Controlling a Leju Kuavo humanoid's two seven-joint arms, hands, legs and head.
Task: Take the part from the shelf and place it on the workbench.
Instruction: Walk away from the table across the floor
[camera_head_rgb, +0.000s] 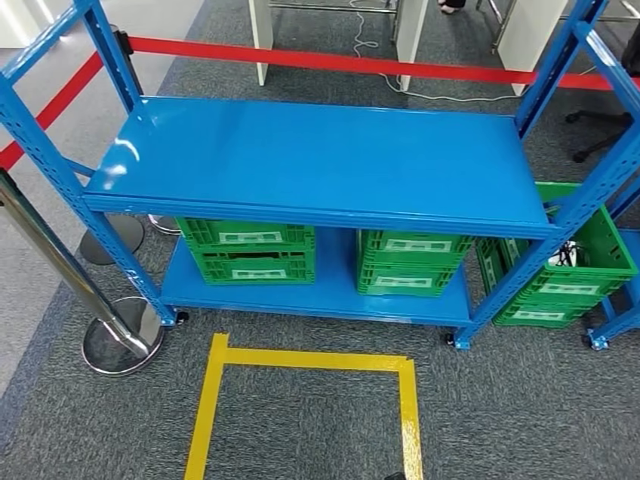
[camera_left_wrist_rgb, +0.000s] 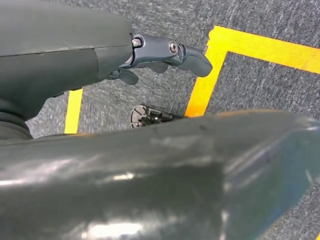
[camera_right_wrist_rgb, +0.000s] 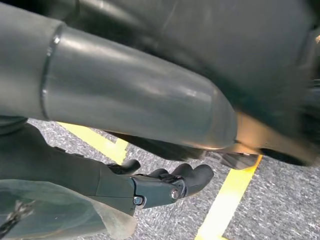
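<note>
A blue metal shelf (camera_head_rgb: 324, 150) stands in front of me, its top board a plain glossy blue. On its lower board sit two stacks of green crates (camera_head_rgb: 249, 250) (camera_head_rgb: 411, 262). A third stack of green crates (camera_head_rgb: 596, 260) stands on the floor at the right, with small white and dark items (camera_head_rgb: 566, 255) inside; I cannot tell what they are. My left hand (camera_left_wrist_rgb: 158, 52) hangs over the carpet with fingers stretched out, holding nothing. My right hand (camera_right_wrist_rgb: 166, 182) also hangs low, fingers loosely extended and holding nothing.
A yellow tape square (camera_head_rgb: 219, 380) marks the grey carpet before the shelf. A chrome stanchion (camera_head_rgb: 121, 335) stands at the left, and a red barrier belt (camera_head_rgb: 302, 57) runs behind the shelf. White table legs (camera_head_rgb: 260, 40) rise beyond it.
</note>
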